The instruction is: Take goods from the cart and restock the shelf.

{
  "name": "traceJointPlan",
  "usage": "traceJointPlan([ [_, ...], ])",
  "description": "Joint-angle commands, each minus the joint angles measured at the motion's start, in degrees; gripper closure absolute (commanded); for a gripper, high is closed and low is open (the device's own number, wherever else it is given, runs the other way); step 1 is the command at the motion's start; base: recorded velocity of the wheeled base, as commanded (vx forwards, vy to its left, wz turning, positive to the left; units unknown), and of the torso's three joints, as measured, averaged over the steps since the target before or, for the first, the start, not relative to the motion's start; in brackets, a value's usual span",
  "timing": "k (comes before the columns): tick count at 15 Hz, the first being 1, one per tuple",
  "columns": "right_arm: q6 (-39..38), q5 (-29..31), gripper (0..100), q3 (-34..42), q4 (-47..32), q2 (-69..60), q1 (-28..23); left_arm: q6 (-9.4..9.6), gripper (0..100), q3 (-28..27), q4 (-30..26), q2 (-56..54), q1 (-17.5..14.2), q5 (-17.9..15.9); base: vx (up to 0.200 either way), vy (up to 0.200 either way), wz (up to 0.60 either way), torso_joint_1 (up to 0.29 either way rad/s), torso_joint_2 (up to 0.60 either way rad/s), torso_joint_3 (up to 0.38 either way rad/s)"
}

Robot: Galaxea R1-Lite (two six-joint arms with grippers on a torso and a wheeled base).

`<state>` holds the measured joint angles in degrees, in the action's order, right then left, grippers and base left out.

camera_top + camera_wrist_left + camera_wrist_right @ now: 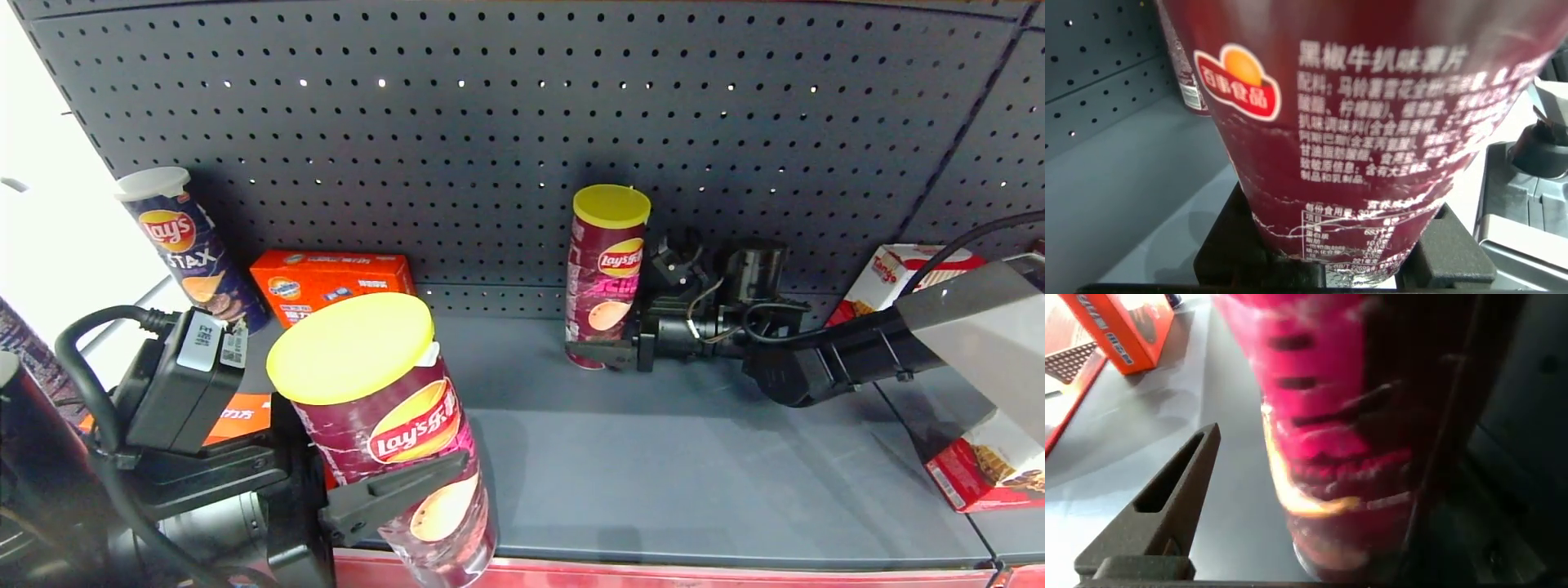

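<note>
While our left gripper is clamped on a maroon chip can with a yellow lid, that can hangs tilted over the front lip of the shelf, so we judge that letting go here would send it off the edge rather than onto the board. It needs to go farther in and come upright before release, and the orange box just behind it leaves little room on that side. Our right gripper sits with its jaws apart around the base of a second maroon can, which stands upright near the pegboard. The near finger is clear of the can's wall, but the far side is hidden. Pulling back at an angle could catch the base and tip this tall, narrow can.
</note>
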<state>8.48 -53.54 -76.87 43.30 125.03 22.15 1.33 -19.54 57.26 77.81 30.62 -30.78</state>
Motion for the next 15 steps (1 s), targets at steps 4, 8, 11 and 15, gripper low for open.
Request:
traceJointPlan([
  [4, 0.0, 0.9, 100, 0.8, -0.1, -1.5, 0.2, -0.01, 100, 0.2, 0.0, 0.1, 0.0, 0.0, 0.0, 0.0, 0.0, 0.0, 0.0, 0.0],
  [8, 0.0, 6.3, 100, 8.8, 0.9, -9.8, 1.8, -0.01, 100, 0.0, 0.1, 0.0, 0.0, 0.0, 0.0, 0.0, 0.0, 0.0, 0.0, 0.0],
  [11, 0.0, 15.1, 100, 17.5, 7.6, -13.9, 5.7, -0.01, 100, 0.0, 0.2, -0.2, -0.8, -0.1, 0.0, 0.0, 0.0, 0.0, 0.0, 0.0],
  [15, -0.8, 23.8, 100, 34.2, 19.5, -19.9, 12.5, -0.01, 100, -0.1, 0.3, -0.3, -1.6, -0.1, 0.0, 0.0, 0.0, 0.0, 0.0, 0.0],
])
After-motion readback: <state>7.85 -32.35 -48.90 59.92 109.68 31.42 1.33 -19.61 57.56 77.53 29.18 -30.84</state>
